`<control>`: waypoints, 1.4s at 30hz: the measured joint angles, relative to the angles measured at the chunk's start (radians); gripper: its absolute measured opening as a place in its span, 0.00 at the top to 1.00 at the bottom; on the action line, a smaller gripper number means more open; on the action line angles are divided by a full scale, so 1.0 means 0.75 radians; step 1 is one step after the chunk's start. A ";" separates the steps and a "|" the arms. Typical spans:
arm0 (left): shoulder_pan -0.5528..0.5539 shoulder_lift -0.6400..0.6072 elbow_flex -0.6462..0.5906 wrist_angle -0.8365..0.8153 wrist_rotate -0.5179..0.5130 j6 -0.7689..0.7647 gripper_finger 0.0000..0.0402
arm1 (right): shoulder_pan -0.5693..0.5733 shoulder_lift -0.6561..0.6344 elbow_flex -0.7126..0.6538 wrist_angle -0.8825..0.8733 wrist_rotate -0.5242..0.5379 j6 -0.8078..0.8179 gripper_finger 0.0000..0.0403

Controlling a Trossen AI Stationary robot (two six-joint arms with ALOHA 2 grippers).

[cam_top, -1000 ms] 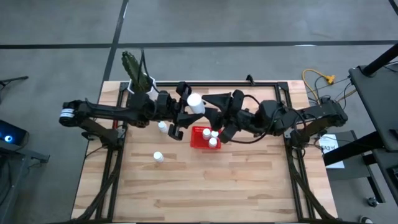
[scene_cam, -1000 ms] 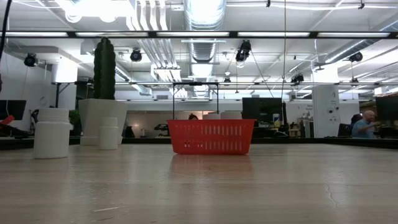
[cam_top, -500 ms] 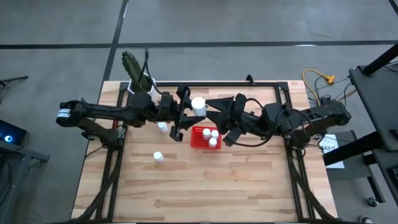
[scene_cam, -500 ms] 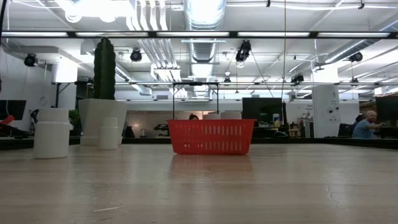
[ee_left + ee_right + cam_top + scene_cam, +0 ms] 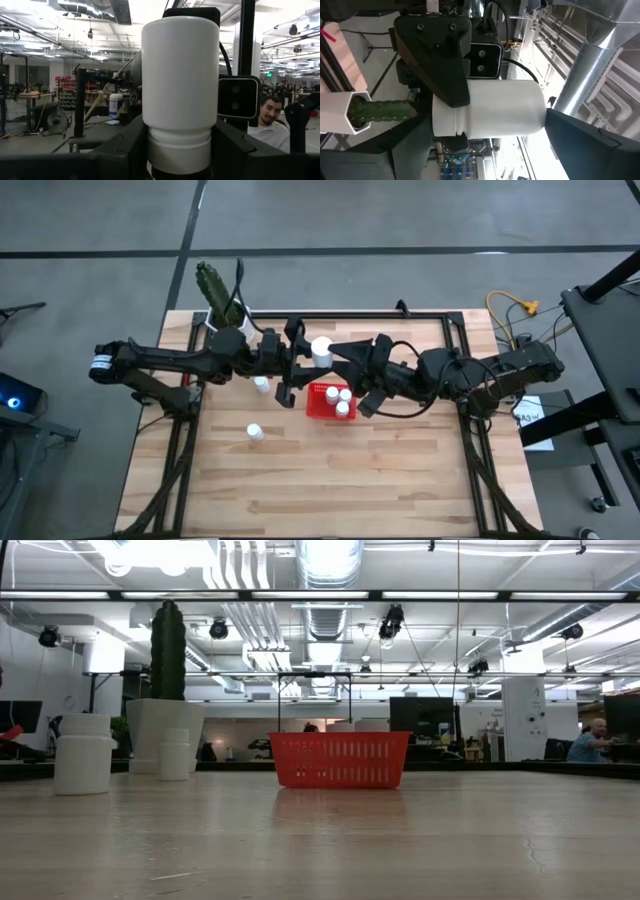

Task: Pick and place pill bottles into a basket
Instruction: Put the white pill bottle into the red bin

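Left gripper point(image 5: 303, 352) clamps a pill bottle point(image 5: 320, 349) aloft near bench's far edge, just behind basket point(image 5: 322, 402); right gripper point(image 5: 345, 356) gapes around it. Close squarely before left releases.

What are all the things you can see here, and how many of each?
held pill bottle: one, white, up in the air behind the basket
pill bottles in the basket: three, white
pill bottles on the table: two, white, standing left of the basket
basket: one, red, middle of the table
cactus pot: one, white with a green cactus, back left corner
table: one, light wood
people: two, in the room around the table
left arm: one, dark, its jaws shut on the held pill bottle
right arm: one, dark, its jaws open on either side of that same bottle
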 joint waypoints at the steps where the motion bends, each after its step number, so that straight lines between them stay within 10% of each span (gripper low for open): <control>1: 0.000 0.001 0.000 -0.001 0.001 -0.001 0.63 | 0.001 0.000 0.000 -0.001 -0.002 0.000 0.13; 29: 0.003 0.005 -0.005 -0.150 0.066 -0.044 0.63 | -0.003 0.011 0.000 -0.127 -0.015 0.272 0.22; 42: 0.003 0.020 -0.014 -0.261 0.133 0.063 0.44 | -0.001 -0.040 0.009 -0.149 0.037 0.428 0.22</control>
